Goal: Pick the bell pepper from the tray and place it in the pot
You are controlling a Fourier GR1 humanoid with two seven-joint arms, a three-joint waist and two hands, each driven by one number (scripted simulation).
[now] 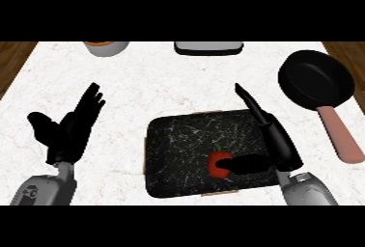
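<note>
Head view: the pepper [215,159] lies on the tray [178,144], right of centre. The right hand [281,144] is over the tray's right edge, fingers straight, thumb spread aside with its tip touching the pepper. The left hand [68,130] rests open, left of the tray. The pot [315,77] stands far right, apart from the tray.

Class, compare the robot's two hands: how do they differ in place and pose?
The left hand is over the counter, left of the tray; the right hand is over the tray. The left hand has nothing by it; the right hand's thumb reaches to the bell pepper. Both are black, fingers straight.
</note>
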